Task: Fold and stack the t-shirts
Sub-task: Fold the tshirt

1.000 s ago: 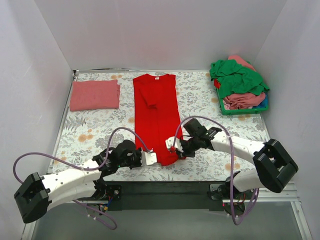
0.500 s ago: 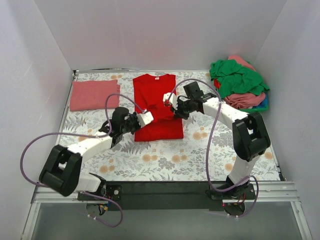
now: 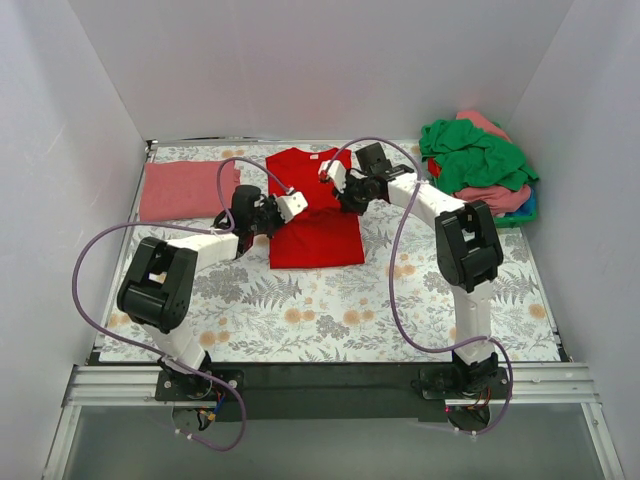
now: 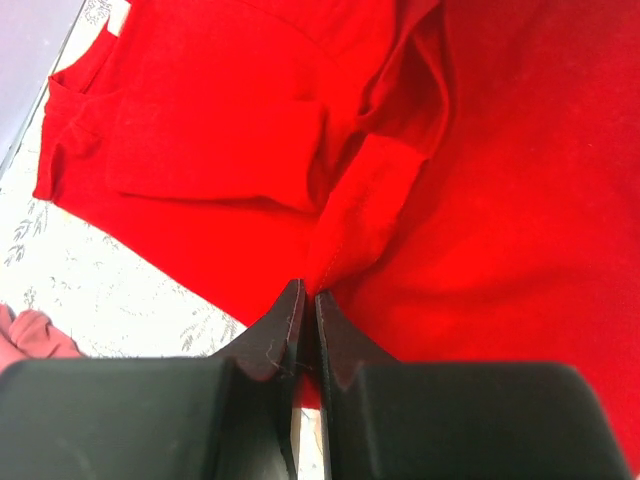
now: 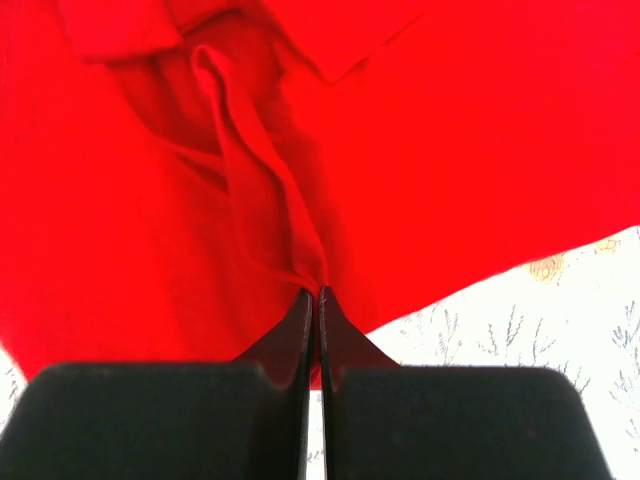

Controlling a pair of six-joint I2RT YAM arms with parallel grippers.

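Observation:
The red t-shirt (image 3: 315, 222) lies at the back middle of the table, its lower half doubled up over the upper part. My left gripper (image 3: 291, 206) is shut on the shirt's hem at the left; in the left wrist view (image 4: 308, 292) a pinched fold of red cloth (image 4: 360, 215) runs up from the jaws. My right gripper (image 3: 335, 182) is shut on the hem at the right; the right wrist view (image 5: 318, 293) shows a red ridge (image 5: 260, 190) rising from the closed jaws. A folded salmon-pink t-shirt (image 3: 188, 189) lies at the back left.
A green basket (image 3: 485, 215) at the back right holds a heap of tees, a green one (image 3: 476, 156) on top, pink ones below. The floral tablecloth (image 3: 330, 310) covers the table. White walls close in on three sides.
Both grippers have carried the red shirt's bottom hem from the near edge up toward the collar, folding the shirt in half. Both arms are now stretched far back.

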